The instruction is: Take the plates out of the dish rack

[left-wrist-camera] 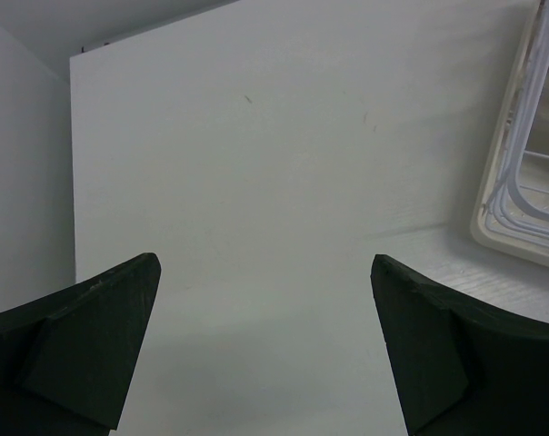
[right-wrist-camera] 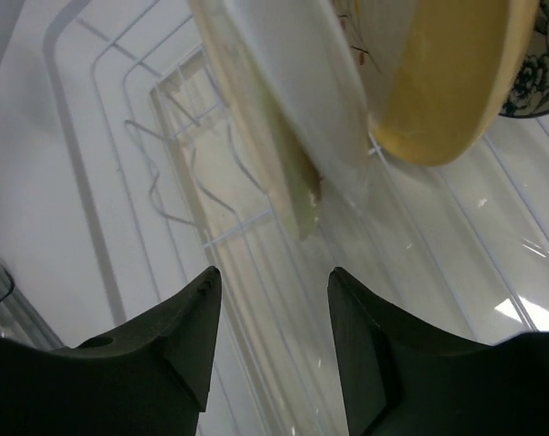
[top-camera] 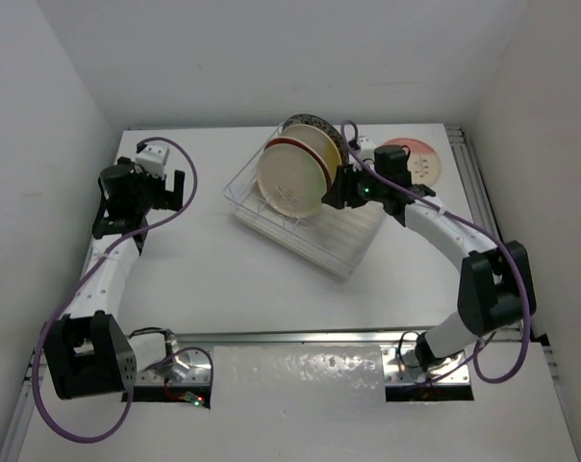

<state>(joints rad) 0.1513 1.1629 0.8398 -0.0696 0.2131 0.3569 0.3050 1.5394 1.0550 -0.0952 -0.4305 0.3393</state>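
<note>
Clear ribbed dish rack (top-camera: pixel 339 241) holds four round plates (top-camera: pixel 290 178) upright in wire slots; glossy pink plate (top-camera: pixel 420 162) flat on table (top-camera: pixel 233 279). Right gripper (right-wrist-camera: pixel 270 300) narrowly parted, empty, over rack. Left gripper (left-wrist-camera: pixel 265 272) wide, empty.

A rectangular clear-plastic dish rack (top-camera: pixel 343 241) with a ribbed whitish base sits skewed near the middle of the far edge. Four round plates stand on edge in it: a pale cream plate in front, then a red-rimmed plate (top-camera: pixel 290 178), a cream-yellow plate (top-camera: pixel 327 146) behind it, and a blue-patterned white plate (top-camera: pixel 308 120) rearmost. A pink plate (top-camera: pixel 427 164) lies flat near the far-right corner.
</note>
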